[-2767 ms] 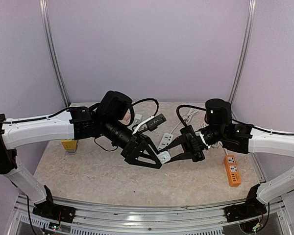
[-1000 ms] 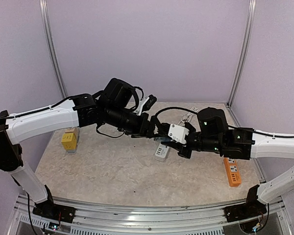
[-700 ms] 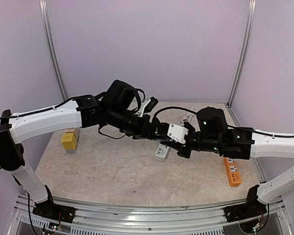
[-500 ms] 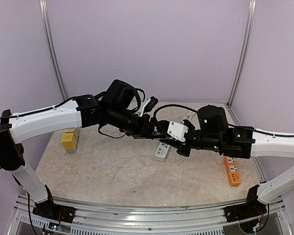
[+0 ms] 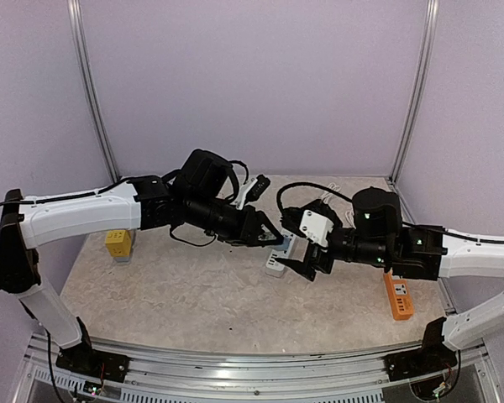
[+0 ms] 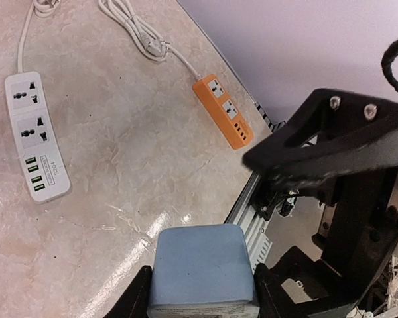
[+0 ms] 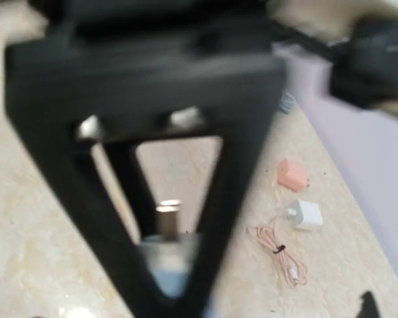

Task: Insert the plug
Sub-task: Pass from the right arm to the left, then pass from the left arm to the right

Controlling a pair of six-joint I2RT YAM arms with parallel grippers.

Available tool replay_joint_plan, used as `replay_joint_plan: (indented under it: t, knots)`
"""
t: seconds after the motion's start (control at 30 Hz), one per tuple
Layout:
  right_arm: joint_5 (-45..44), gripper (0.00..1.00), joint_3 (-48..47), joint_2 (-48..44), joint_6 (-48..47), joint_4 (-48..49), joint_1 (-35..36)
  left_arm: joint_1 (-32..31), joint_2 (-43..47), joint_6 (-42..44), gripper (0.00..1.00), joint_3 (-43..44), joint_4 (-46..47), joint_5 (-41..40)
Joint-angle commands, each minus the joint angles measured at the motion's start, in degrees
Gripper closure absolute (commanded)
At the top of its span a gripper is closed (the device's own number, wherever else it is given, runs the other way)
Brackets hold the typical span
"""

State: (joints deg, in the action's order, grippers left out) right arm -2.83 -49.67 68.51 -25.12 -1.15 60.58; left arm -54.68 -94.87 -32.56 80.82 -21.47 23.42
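The plug (image 6: 202, 265) is a pale blue block adapter. My left gripper (image 6: 202, 295) is shut on it, with a black finger (image 6: 268, 291) pressed against each side. In the top view it hangs above the table at mid-right (image 5: 286, 243), at the left gripper's (image 5: 273, 237) tip. My right gripper (image 5: 307, 254) stands open just right of it, its jaws spread and off the plug. The right wrist view is blurred: the plug's metal prongs (image 7: 167, 218) show through a black triangular finger frame. A white power strip (image 6: 34, 139) lies on the table below.
An orange power strip (image 5: 396, 295) lies at the right edge, and its cord (image 6: 139, 36) runs to the back. A yellow block (image 5: 116, 243) sits at the left. A pink adapter (image 7: 292, 175), a white adapter (image 7: 306, 214) and a coiled pink cable (image 7: 278, 255) lie on the table.
The right gripper, which held the plug, has opened and drawn back to the right and lower. The left gripper has closed on the plug and keeps it.
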Motion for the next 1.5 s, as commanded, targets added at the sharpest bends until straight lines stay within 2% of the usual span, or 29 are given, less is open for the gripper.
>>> replay_joint_plan:
  t: [0.0, 0.13, 0.3, 0.43, 0.5, 0.7, 0.9, 1.13, 1.37, 1.47]
  knots:
    - [0.58, 0.00, 4.06, -6.82, 7.45, 5.86, 0.63, 0.34, 4.47, 2.86, 1.00, -4.64, 8.00, 2.93]
    - [1.90, 0.00, 5.11, -12.66, 13.16, 5.85, 0.43, 0.32, 8.30, 4.49, 1.00, -9.10, 13.45, 3.88]
    - [6.50, 0.00, 11.67, -20.18, 17.32, 13.95, 0.34, 0.49, 12.51, 5.71, 1.00, -13.08, 19.23, 6.44]
    - [9.78, 0.01, 13.02, -21.78, 23.70, 16.04, -0.54, 0.45, 14.96, 6.76, 1.00, -15.68, 23.32, 8.45]
    - [14.25, 0.06, 14.23, -21.53, 21.95, 17.90, -0.55, 0.49, 15.68, 6.68, 0.99, -16.19, 24.52, 9.36]
    - [14.75, 0.17, 14.15, -16.98, 13.24, 18.14, -0.43, 0.53, 14.73, 4.20, 0.99, -15.74, 28.02, 14.73]
    - [16.16, 0.19, 16.64, -14.94, 5.22, 28.11, -0.48, 0.28, 13.51, 0.07, 0.99, -16.89, 34.03, 17.54]
    - [13.31, 0.23, 13.14, -9.85, -1.84, 27.94, -0.50, -0.44, 11.58, -2.43, 0.99, -16.21, 36.23, 19.20]
    - [12.53, 0.36, 12.17, -8.70, -5.37, 29.73, -0.33, -0.49, 10.47, -4.06, 0.99, -16.53, 38.08, 20.03]
    - [11.62, 0.38, 11.97, -8.99, -6.74, 29.54, -0.16, -0.48, 10.11, -4.48, 0.99, -16.40, 38.10, 20.30]
